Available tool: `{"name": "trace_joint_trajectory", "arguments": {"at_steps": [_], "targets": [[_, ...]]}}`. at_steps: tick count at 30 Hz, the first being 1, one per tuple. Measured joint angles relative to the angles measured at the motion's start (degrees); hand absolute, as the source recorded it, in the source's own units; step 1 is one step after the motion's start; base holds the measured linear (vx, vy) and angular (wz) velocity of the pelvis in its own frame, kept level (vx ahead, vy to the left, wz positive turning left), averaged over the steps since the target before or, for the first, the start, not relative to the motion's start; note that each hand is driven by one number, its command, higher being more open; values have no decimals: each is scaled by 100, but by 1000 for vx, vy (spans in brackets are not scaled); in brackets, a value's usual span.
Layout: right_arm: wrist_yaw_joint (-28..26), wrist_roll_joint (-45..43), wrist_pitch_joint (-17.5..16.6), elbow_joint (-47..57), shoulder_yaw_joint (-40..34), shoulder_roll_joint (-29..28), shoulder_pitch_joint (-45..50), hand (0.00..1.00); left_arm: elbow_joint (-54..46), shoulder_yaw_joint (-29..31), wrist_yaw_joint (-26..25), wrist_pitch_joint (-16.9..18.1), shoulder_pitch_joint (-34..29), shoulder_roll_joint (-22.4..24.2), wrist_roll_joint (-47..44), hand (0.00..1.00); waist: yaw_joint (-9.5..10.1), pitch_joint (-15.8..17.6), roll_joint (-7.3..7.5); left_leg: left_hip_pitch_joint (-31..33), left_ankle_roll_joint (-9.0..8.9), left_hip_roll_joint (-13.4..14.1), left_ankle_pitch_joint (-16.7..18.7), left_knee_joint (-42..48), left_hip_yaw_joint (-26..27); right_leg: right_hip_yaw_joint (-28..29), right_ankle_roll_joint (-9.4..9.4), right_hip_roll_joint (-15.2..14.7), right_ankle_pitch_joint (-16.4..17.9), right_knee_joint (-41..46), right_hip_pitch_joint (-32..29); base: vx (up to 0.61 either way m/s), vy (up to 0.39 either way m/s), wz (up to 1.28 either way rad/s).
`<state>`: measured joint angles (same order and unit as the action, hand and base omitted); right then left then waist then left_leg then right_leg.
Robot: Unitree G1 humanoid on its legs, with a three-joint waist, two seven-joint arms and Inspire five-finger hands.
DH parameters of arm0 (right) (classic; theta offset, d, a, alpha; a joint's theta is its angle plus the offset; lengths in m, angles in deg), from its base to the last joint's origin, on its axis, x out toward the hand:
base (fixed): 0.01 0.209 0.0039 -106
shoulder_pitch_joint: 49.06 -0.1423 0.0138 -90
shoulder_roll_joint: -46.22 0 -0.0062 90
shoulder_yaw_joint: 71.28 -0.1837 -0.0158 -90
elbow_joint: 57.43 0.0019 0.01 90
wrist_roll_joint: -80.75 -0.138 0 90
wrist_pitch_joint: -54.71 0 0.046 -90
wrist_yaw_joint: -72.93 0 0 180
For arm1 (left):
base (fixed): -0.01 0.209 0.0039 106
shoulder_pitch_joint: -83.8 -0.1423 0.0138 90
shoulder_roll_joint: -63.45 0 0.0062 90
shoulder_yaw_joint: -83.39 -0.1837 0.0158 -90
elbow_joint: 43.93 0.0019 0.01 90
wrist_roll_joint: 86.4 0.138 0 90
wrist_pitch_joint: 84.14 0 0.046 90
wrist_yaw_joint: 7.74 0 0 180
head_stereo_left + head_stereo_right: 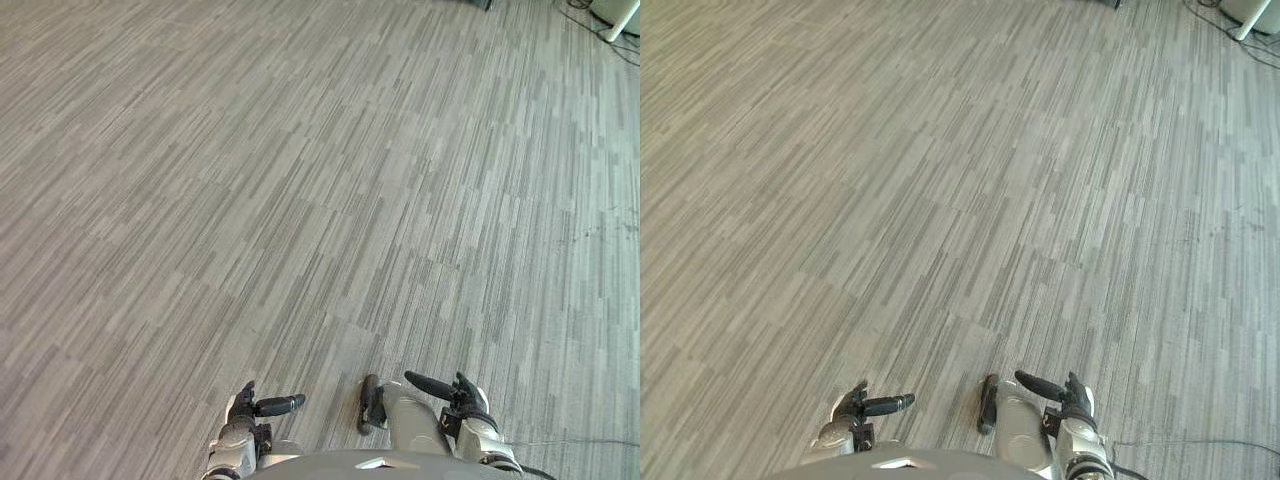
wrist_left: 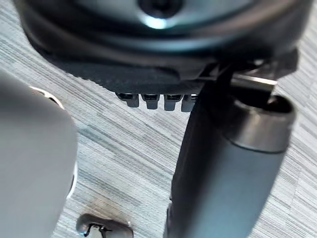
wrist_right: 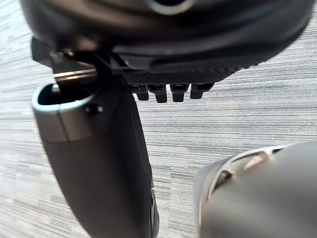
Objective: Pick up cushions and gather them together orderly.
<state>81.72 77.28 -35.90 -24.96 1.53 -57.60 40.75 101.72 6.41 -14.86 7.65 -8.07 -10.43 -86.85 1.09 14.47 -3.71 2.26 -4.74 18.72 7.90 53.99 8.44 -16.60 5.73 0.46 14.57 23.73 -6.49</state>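
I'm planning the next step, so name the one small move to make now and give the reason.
Probably turn the head or body to look for a cushion. The left hand and right hand hang low and open, holding nothing, and ahead lies grey carpet with a white base at the far right.

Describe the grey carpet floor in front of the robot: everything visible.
The grey carpet floor is flat and laid in rectangular tiles, each finely streaked in light and dark grey, with faint seams running diagonally through the head views. A few dark specks mark it at the right. A white object stands on it in the far right corner. The dark left hand and dark right hand hang above it, holding nothing.
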Motion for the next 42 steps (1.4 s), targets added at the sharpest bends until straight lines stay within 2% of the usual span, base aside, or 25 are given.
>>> {"name": "trace_joint_trajectory", "arguments": {"at_steps": [3,6,8,10,11,13,14,15,16,17,18,19,20,24,25,26,27,28,29,31,33,34,37,39,42], "targets": [[26,-10,4,70,118,-88,107,100,-382,-87,5,20,-19,-89,5,100,144,42,199,1064,-29,-115,302,646,130,21,2,65,61,-686,881,405,-222,-5],[66,-116,10,59,93,-173,80,100,-611,-65,-3,66,-12,-28,-10,100,243,78,261,1611,53,-727,438,-1782,640,195,-166,56,52,-1411,1707,391,-82,-23],[67,-117,10,58,92,-195,87,100,-643,-62,-6,64,-12,-5,-17,100,295,79,263,1652,31,-1001,187,-2856,644,278,-227,30,84,-1610,1910,397,30,-31],[68,-116,30,-1,107,-200,113,100,-672,-64,-22,69,-8,24,-120,100,509,29,333,1609,229,-1378,-990,-3772,454,655,-418,-41,181,-1955,2253,689,77,-69],[65,-116,30,-51,147,-228,94,100,-651,-85,-23,67,2,5,-119,100,511,-2,367,1577,371,-1484,-1223,-3830,387,730,-448,-122,186,-1962,2279,624,51,-48],[53,-106,55,-107,169,-364,33,100,-551,-75,14,59,64,-170,-172,100,443,-19,640,1545,680,-1516,-997,-3417,424,1063,-803,-355,-61,-1744,2270,523,43,-21],[48,-99,58,-108,111,-412,34,100,-601,41,6,65,62,-169,-210,100,488,-15,575,1787,935,-1324,-685,-2547,576,1281,-906,-246,-278,-1449,2284,434,79,-27],[47,-100,59,-88,38,-462,96,100,-578,63,7,92,49,-181,-214,100,511,-106,643,1916,608,-1420,-317,-2169,651,1386,-918,-265,-302,-1022,2219,514,169,-21],[42,-56,57,-119,36,-333,259,100,-492,-116,-1,90,-30,-174,-197,100,470,-214,633,1522,969,-1666,-485,-2735,689,1360,-1027,-363,-348,295,1881,464,273,-23],[6,5,21,-170,60,-287,253,100,-464,-250,17,79,-119,-248,-231,100,456,-272,653,1023,865,-1775,54,-2995,714,1282,-1343,-557,-681,1906,1350,539,281,-8],[4,10,-6,-164,64,-302,264,100,-390,-376,21,34,-85,-387,-219,100,361,-289,802,799,901,-1934,198,-3090,680,1206,-1360,-813,-774,2794,975,542,189,2],[1,12,-2,-169,67,-276,245,100,-246,-464,12,7,-55,-470,-222,100,273,-281,864,484,881,-2021,338,-3157,644,868,-1067,-1125,-613,3569,576,576,58,15],[-4,12,-1,-168,109,-215,264,100,-123,-491,-18,-17,-69,-457,-239,100,219,-251,756,-25,845,-1982,522,-3388,616,323,-670,-1435,-345,3925,90,503,8,1],[-43,8,-70,-75,110,-53,84,100,-20,-596,-34,-17,-104,-380,-238,100,112,-137,465,-1055,705,-1673,545,-4107,584,-426,-531,-1273,50,2497,-828,526,-66,1],[-64,3,-78,-62,115,-30,62,100,-22,-619,-33,-15,-87,-360,-237,100,106,-109,419,-1233,697,-1584,540,-4252,557,-451,-581,-1102,-2,1782,-1007,618,-191,33],[-69,10,-85,-64,165,-17,-24,100,-20,-676,-36,-12,-121,-354,-231,100,22,-95,419,-1516,684,-1465,541,-4510,478,-286,-831,-780,-530,-46,-1145,759,-294,64],[-75,3,-53,-88,173,-5,-31,100,-4,-713,-24,-13,-172,-371,-217,100,-49,-100,483,-1773,566,-1476,554,-4743,366,-12,-862,-610,-1717,-909,-1090,912,-408,65],[-74,6,-50,-93,173,2,-27,100,5,-715,-20,-11,-171,-374,-218,100,-64,-103,489,-1806,533,-1462,551,-4768,327,25,-799,-583,-1911,-930,-1058,821,-425,35],[-75,85,-49,-199,158,72,-141,100,127,-696,-7,1,-95,-287,-217,100,-16,-92,276,-1906,346,-1196,495,-4745,171,73,-200,-348,-1743,-600,-1067,809,-437,0],[-78,120,-42,-196,-33,46,-188,100,202,-689,8,-2,-36,-215,-160,100,-15,-62,197,-1953,54,-1060,276,-4342,8,33,21,-326,-1134,23,-1055,508,-282,0],[-69,119,-38,-158,-97,32,-77,100,172,-667,20,19,-36,-175,-95,100,-57,-92,136,-1617,-22,-830,82,-3087,-336,-154,3,-238,-677,29,-615,410,-263,45],[-64,117,-32,-20,-43,-1,41,100,60,-474,29,12,-35,-124,-76,100,-116,-103,92,-817,-88,-561,-332,-1277,-591,-316,-7,-107,-465,-189,-182,561,-372,58],[-63,112,-16,53,88,-61,158,100,-224,-270,18,5,-121,-103,-9,100,6,-73,98,284,-112,-128,-88,815,-272,-312,62,204,-384,-797,705,485,-259,5],[-25,106,-10,47,91,-118,162,100,-408,-316,22,23,-119,-117,7,100,42,-38,184,778,-68,-138,181,780,-10,-293,34,240,-402,-1240,1201,318,-127,-2],[29,89,10,39,41,-186,184,100,-591,-316,24,58,-90,-127,6,100,200,3,289,1241,29,-508,579,-1060,395,-131,-92,161,-422,-1782,1825,421,-61,-26]]}}
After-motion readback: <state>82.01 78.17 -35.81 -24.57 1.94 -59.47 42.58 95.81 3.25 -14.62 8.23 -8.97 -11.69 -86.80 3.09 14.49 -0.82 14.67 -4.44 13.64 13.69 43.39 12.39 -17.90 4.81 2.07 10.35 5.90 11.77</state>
